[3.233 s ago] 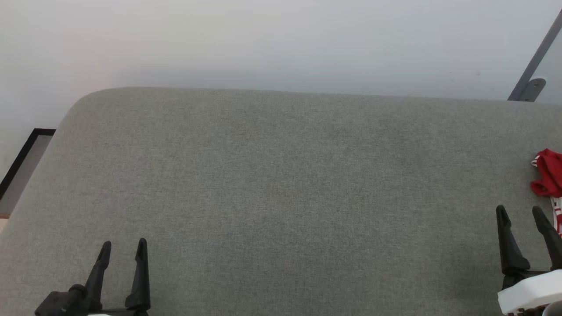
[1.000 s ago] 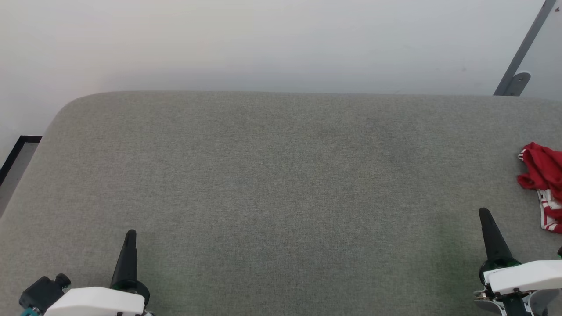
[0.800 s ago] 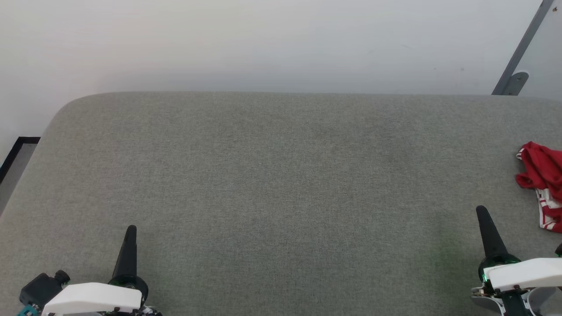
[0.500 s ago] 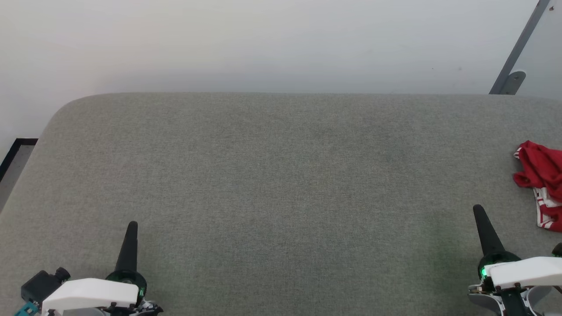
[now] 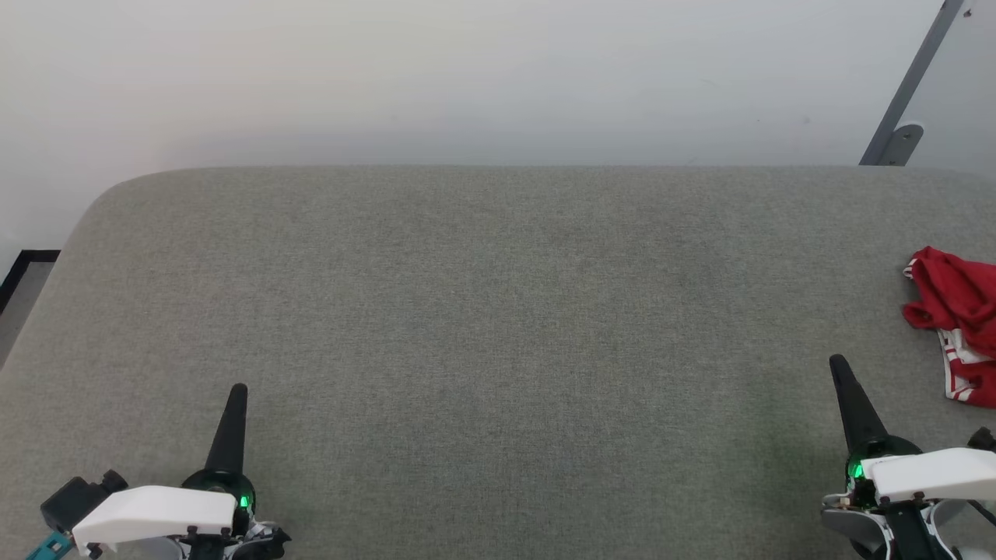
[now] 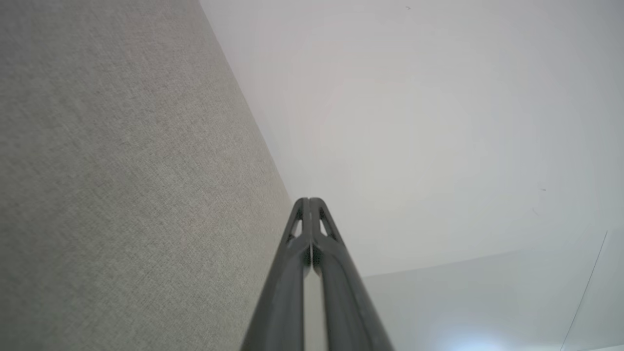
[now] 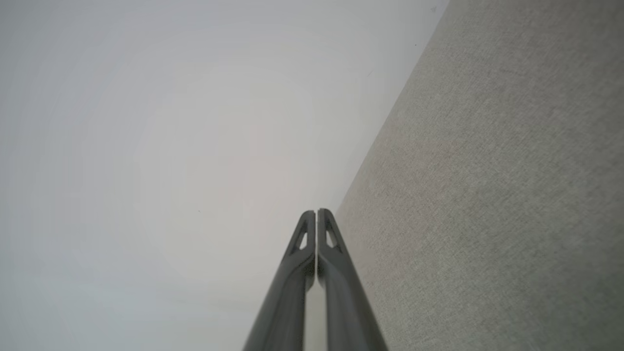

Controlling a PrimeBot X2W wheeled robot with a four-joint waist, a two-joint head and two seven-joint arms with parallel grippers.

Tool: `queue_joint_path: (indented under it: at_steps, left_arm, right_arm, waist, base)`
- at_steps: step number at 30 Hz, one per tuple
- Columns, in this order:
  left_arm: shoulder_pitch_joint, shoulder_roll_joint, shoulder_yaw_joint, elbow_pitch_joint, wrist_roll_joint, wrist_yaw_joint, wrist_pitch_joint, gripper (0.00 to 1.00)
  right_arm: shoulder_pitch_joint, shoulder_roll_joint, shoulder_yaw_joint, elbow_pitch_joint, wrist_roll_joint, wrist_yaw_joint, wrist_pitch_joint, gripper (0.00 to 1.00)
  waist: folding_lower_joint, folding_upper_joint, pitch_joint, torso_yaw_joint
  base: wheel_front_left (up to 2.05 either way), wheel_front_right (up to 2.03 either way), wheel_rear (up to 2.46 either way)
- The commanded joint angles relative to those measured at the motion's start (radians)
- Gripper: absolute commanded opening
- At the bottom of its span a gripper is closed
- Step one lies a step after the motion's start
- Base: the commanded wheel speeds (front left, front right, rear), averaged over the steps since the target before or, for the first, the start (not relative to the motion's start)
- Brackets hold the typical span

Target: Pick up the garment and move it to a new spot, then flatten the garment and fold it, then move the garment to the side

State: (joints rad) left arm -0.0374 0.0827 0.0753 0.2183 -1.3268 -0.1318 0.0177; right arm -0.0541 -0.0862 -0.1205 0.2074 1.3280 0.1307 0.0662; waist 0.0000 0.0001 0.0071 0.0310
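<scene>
The left end effector (image 5: 238,391) sits at the near left, its two dark fingers clenched tight together with nothing between them. The right end effector (image 5: 838,363), at the near right, is clenched the same way and holds nothing. Both point away across the grey fabric-covered worktop (image 5: 498,311). The garment (image 5: 953,299) lies crumpled on the worktop at the far right, a little beyond the right end effector and apart from it, red with striped trim showing. A pale wall (image 5: 467,78) stands behind.

head: above, facing forward-down on grey fabric surface (image 5: 467,311) | wrists: low, close along it, facing wall (image 6: 438,122) | shared: both
</scene>
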Motion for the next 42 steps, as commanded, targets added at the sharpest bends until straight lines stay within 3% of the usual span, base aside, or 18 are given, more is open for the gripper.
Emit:
queue_joint_path:
  at_steps: [1,42]
  left_arm:
    - [-0.023,0.001,0.005,-0.003,-0.028,0.001,0.006,0.00]
    - [-0.078,-0.025,0.029,0.028,-0.299,0.002,0.091,0.00]
  right_arm:
    - [-0.021,0.003,0.002,0.001,0.021,0.000,0.005,0.00]
    - [-0.061,0.039,0.007,0.040,0.288,0.000,0.051,0.00]
  waist:
    - [0.0000,-0.0001,0.000,-0.001]
    - [0.0000,-0.0001,-0.004,-0.031]
  base:
    - [0.00,0.00,0.00]
    - [0.00,0.00,0.00]
